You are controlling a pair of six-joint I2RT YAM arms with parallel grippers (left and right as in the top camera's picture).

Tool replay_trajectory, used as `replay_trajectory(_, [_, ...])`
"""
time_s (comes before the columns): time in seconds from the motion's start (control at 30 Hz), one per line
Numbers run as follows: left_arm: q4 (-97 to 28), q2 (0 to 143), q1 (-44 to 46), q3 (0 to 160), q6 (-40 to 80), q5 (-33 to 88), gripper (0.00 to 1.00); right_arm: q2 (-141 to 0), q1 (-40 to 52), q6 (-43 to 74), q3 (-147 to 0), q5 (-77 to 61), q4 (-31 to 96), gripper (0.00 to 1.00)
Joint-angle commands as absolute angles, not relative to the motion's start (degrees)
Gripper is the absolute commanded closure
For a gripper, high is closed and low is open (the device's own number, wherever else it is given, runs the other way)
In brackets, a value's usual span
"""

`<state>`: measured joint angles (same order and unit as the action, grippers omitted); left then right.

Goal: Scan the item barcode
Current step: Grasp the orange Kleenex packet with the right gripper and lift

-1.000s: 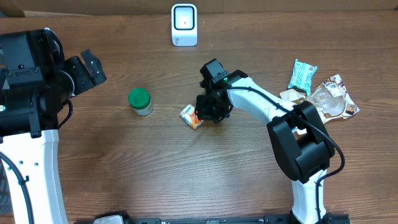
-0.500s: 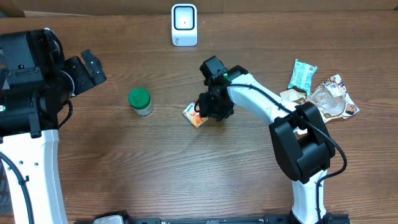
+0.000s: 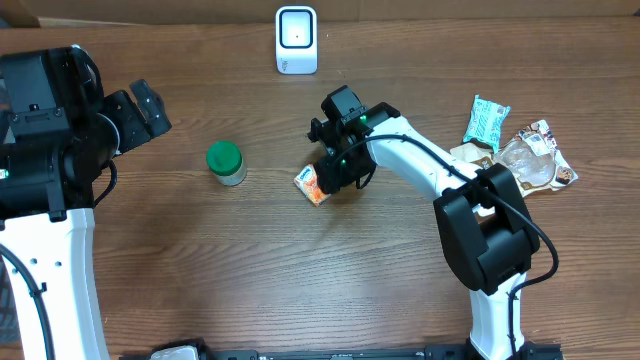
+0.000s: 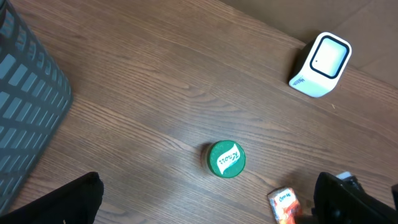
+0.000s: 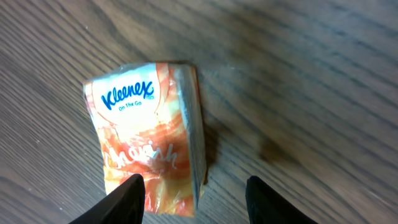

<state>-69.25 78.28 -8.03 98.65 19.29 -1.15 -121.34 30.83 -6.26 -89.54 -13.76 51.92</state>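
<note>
While the right gripper [image 3: 335, 172] is hovering with its fingers spread, pinching nothing, the orange Kleenex pack [image 3: 311, 185] is lying flat on the brown wood-grain table [image 3: 250, 280] just beneath it, near the middle. Further left, a green-lidded jar [image 3: 226, 162] is standing upright. A heap of snack wrappers [image 3: 520, 150] is lying at the right. The left gripper [image 3: 150, 108] is hanging wide open, well apart from both. At the far edge, the white scanner [image 3: 296, 40] is standing before a tan board [image 3: 450, 8].
</note>
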Motion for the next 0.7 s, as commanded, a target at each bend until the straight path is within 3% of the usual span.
replay_trajectory(0.0, [-69.21, 78.48, -8.27, 98.63, 18.83, -1.50, 0.01, -119.59, 30.68, -6.48, -86.74, -16.84, 48.62, 0.53])
replay_trajectory(0.17, [-69.19, 78.48, -8.27, 98.63, 18.83, -1.52, 0.01, -119.59, 30.68, -4.25, -84.31, -16.82, 45.87, 0.67])
replay_trajectory(0.33, [-69.19, 78.48, -8.27, 98.63, 18.83, -1.50, 0.00, -119.59, 30.59, 0.84, -84.27, -16.82, 47.42, 0.94])
replay_trajectory(0.5, [-69.19, 78.48, -8.27, 98.63, 18.83, -1.52, 0.01, -119.55, 29.36, 6.04, -86.30, -22.92, 50.57, 0.96])
replay_trajectory(0.67, [-69.19, 78.48, -8.27, 98.63, 18.83, -1.50, 0.00, -117.95, 26.48, 5.69, -91.20, -42.76, 54.22, 0.96])
